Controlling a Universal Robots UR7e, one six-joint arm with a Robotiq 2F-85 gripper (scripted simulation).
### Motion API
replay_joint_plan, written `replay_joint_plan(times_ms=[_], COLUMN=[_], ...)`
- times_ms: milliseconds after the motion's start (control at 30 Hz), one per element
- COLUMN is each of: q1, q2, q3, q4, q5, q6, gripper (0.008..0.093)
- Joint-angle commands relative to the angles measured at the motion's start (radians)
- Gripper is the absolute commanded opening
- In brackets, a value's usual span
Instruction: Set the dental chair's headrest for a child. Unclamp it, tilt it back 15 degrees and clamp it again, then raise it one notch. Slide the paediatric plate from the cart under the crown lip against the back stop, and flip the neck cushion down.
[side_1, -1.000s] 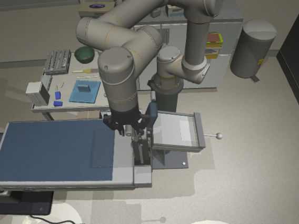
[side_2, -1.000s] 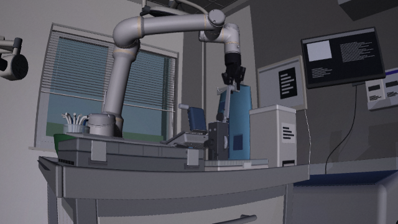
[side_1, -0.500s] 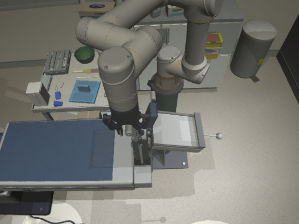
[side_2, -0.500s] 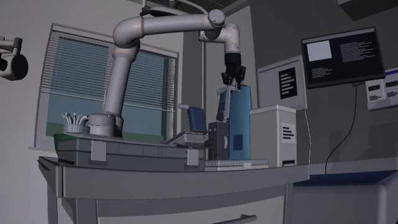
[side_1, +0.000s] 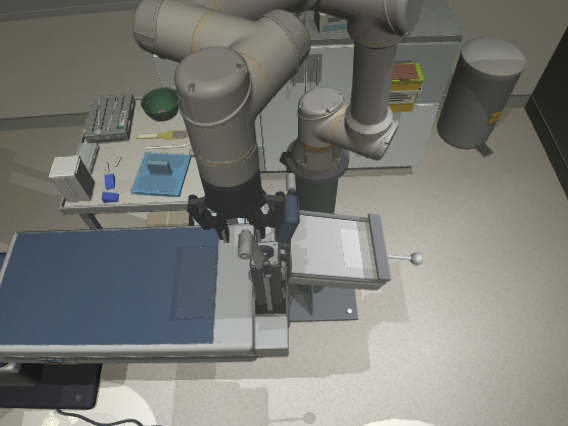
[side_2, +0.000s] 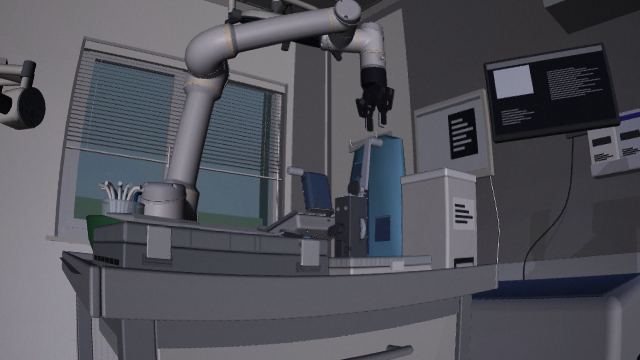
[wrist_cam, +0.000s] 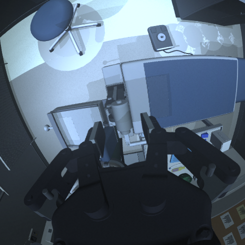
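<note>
My gripper hangs open and empty just above the grey clamp lever's cylindrical handle at the head end of the blue dental chair. The lever rises from the headrest mount and its notched post. The headrest tray extends away from the chair, with a raised lip at its far end. The blue neck cushion stands upright at the tray's near edge. The paediatric plate, a blue slab with an upright grip, lies on the cart.
Behind the chair stands the cart with an instrument tray, a green bowl and a small white box. A grey bin is by the cabinets. A ball-ended rod juts from the headrest.
</note>
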Motion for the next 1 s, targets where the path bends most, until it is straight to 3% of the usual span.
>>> replay_joint_plan(times_ms=[0, 533, 600, 733, 967], q1=[0.0, 0.0, 0.0, 0.0, -0.011], q2=[0.001, 0.004, 0.012, 0.048, 0.026], q3=[-0.006, -0.021, -0.058, -0.205, -0.176], q4=[0.005, 0.017, 0.046, 0.154, 0.152], q5=[0.0, 0.0, 0.0, 0.0, 0.0], q6=[0.0, 0.0, 0.0, 0.0, -0.01], gripper=[0.052, 0.048, 0.048, 0.048, 0.048])
